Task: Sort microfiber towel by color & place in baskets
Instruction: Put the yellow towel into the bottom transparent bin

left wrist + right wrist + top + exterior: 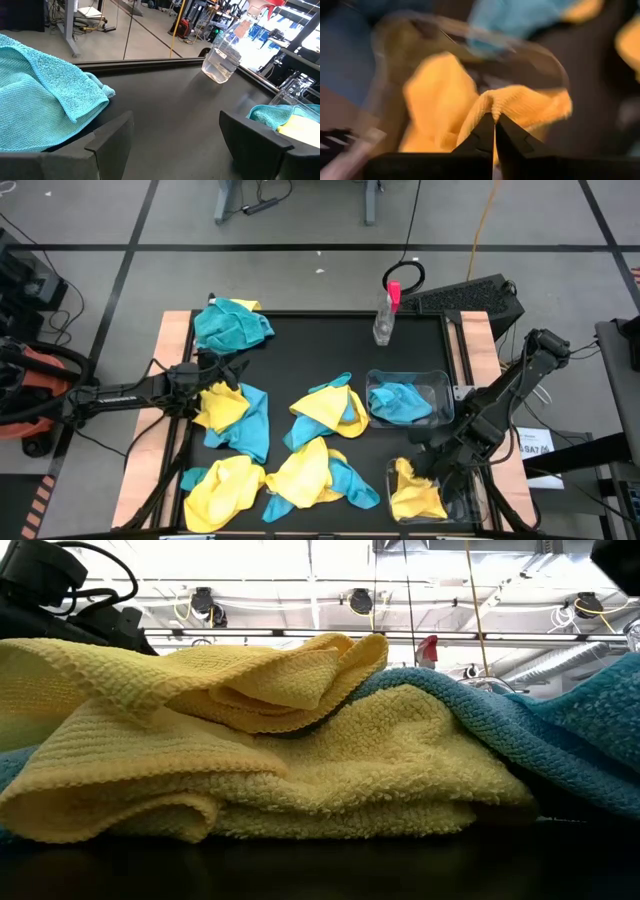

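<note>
Right fingers (494,131) pinch yellow towel (415,495) inside near basket (470,502); left fingers (170,140) spread over bare mat.

- Two baskets (447,392) (478,505) were counted, one towel in each.
- One spray bottle (385,315) stood there.
- Loose towels (232,325) numbered roughly ten; overlaps prevented an exact count.
</note>
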You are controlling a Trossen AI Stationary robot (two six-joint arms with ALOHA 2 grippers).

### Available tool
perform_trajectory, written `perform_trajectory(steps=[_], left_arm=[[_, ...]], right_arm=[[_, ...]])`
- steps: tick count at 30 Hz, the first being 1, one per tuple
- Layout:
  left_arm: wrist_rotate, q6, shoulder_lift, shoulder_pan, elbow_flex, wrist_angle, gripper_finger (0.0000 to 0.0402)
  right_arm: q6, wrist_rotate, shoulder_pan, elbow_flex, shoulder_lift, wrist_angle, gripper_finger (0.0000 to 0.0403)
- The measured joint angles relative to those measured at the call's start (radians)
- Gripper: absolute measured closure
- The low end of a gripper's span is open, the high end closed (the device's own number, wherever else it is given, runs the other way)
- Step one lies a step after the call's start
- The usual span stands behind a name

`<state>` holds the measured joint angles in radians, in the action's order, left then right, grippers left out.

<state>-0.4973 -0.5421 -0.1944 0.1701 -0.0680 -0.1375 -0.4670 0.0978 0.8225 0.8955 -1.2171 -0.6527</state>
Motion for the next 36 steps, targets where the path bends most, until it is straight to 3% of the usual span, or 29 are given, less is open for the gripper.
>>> perform_trajectory(steps=[8,20,26,36], left_arm=[[0.000,0.000,0.000,0.000,0.000,0.000,0.0103],[0.000,0.000,0.000,0.000,0.000,0.000,0.0103],[0.000,0.000,0.000,0.000,0.000,0.000,0.0103],[0.000,0.000,0.000,0.000,0.000,0.000,0.0103]], right_arm=[[0.018,-0.053,0.038,0.001,-0.043,0.130,0.0401],[-0.038,-0.078,0.046,0.001,-0.334,0.177,0.0401],[-0.086,-0.064,0.046,0.005,-0.409,0.173,0.0399],[-0.143,-0.101,0.046,0.017,-0.327,0.118,0.0319]])
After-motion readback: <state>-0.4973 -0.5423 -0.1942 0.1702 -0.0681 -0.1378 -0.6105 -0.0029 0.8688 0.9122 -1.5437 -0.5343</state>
